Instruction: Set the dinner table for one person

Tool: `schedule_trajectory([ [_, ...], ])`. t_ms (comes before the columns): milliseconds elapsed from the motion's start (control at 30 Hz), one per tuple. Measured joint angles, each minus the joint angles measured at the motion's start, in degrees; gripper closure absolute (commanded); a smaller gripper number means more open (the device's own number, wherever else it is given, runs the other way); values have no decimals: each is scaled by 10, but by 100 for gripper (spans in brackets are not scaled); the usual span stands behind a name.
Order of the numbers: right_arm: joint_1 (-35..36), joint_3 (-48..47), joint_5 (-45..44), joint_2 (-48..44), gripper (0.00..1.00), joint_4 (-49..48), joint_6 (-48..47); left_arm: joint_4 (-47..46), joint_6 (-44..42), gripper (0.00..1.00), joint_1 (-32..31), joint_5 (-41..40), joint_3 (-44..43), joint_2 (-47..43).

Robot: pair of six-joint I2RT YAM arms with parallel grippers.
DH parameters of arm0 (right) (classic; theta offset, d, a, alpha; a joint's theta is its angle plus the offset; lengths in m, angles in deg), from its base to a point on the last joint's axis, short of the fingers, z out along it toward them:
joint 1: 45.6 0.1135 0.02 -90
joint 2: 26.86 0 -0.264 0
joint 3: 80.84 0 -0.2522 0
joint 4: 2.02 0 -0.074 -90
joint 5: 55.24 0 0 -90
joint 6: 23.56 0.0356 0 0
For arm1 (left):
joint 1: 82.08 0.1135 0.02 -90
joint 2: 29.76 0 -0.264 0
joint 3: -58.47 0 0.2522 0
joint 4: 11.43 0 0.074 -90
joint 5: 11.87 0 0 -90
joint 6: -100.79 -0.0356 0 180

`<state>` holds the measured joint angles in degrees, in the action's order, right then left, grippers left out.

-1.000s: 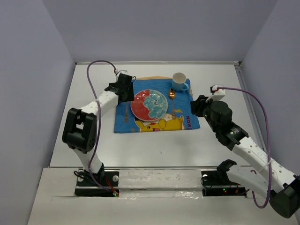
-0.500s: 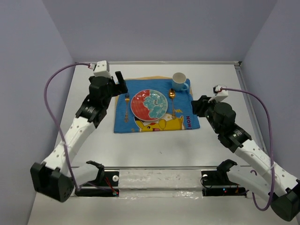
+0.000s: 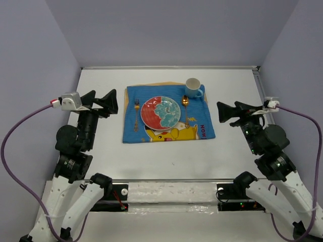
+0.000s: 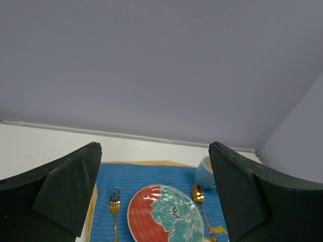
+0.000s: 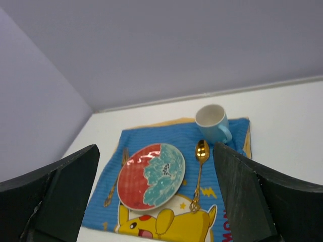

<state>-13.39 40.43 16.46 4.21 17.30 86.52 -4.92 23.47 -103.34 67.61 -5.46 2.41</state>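
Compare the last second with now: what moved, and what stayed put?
Both arms drew back toward their bases. The left gripper lifted off the left side of the placemat, uncovering the fork, and now hangs open beside it. The right gripper retreated from its right edge, also open. Fork, plate, spoon and mug kept their places.

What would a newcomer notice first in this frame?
The blue cartoon placemat at the middle of the table draws the eye: red-and-teal plate at its centre, gold fork left of it, gold spoon right, pale blue mug at the far right corner. The left gripper and right gripper hang open and empty either side.
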Motion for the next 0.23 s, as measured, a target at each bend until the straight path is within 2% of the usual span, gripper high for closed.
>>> schedule_trajectory([
  [233, 0, -10, -40, -39, 0, -4, -8, 10, -5, 1, 0, 23, 49, -7],
])
